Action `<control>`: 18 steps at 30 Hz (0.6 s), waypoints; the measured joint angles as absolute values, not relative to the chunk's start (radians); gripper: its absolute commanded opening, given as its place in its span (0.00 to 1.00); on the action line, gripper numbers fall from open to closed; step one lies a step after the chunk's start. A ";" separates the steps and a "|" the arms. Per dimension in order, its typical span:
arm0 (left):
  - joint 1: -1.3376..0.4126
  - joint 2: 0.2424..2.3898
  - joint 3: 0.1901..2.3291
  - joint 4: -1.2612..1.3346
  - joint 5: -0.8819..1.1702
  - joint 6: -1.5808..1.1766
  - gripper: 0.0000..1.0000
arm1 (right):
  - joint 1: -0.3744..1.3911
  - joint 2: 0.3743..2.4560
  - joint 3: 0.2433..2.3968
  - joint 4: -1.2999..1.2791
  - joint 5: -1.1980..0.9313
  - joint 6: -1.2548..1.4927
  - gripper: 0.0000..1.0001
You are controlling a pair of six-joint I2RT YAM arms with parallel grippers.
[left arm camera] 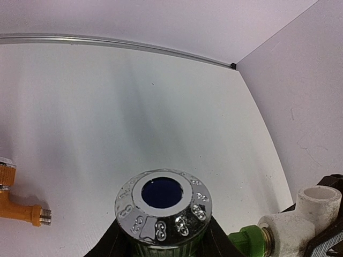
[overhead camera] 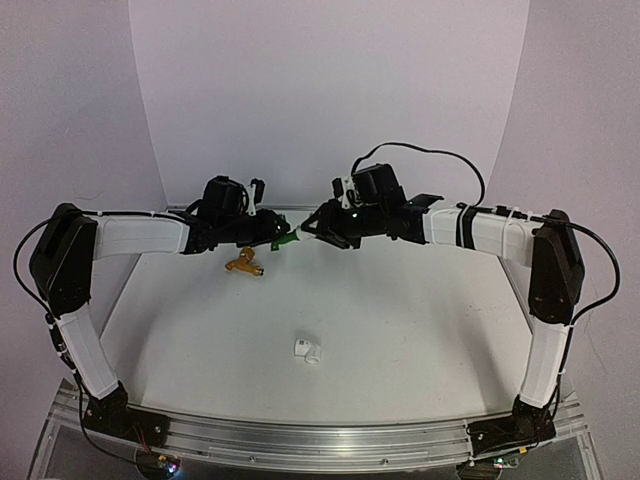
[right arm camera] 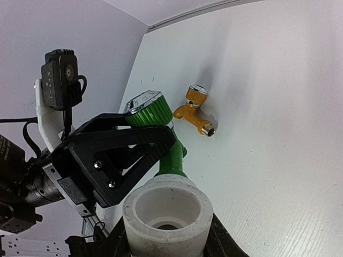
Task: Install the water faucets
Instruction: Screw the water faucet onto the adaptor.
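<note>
My left gripper [overhead camera: 268, 240] is shut on the green faucet [overhead camera: 286, 240], held above the far part of the table. In the left wrist view its chrome knob [left arm camera: 163, 206] with a blue centre sits between my fingers. My right gripper [overhead camera: 312, 228] is shut on a white pipe fitting [right arm camera: 167, 214]. The green faucet's [right arm camera: 172, 155] threaded end meets that fitting [left arm camera: 305, 214], with a little brass showing at the joint. The orange-yellow faucet [overhead camera: 245, 264] lies on the table under the left gripper. It also shows in the wrist views [left arm camera: 21, 210] [right arm camera: 195, 110].
A second small white pipe fitting [overhead camera: 308, 351] lies on the white table nearer the front, at the middle. The table's far edge has a metal strip [left arm camera: 107, 42], with white walls behind and to the sides.
</note>
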State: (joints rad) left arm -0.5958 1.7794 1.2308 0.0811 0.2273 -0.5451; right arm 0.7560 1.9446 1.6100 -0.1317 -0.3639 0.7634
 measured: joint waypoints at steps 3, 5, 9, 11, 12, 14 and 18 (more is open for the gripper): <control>-0.599 1.779 1.231 0.088 0.213 -0.538 0.00 | 0.758 1.945 1.612 -0.132 -0.355 0.815 0.00; -0.601 1.779 1.231 0.096 0.204 -0.532 0.00 | 0.758 1.945 1.617 -0.136 -0.350 0.841 0.00; -0.605 1.779 1.231 0.122 0.184 -0.515 0.00 | 0.758 1.945 1.630 -0.143 -0.344 0.894 0.00; -0.608 1.779 1.231 0.130 0.174 -0.506 0.00 | 0.758 1.945 1.636 -0.150 -0.344 0.924 0.00; -0.610 1.779 1.231 0.133 0.168 -0.502 0.00 | 0.758 1.945 1.640 -0.154 -0.345 0.938 0.00; -0.614 1.779 1.230 0.143 0.156 -0.494 0.00 | 0.758 1.945 1.645 -0.159 -0.345 0.962 0.00; -0.619 1.779 1.227 0.166 0.137 -0.476 0.00 | 0.756 1.945 1.648 -0.161 -0.346 1.012 0.00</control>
State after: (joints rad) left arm -0.6192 1.7791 1.2266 0.1664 0.1367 -0.4764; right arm 0.7560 1.9450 1.6478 -0.1613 -0.3458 1.0117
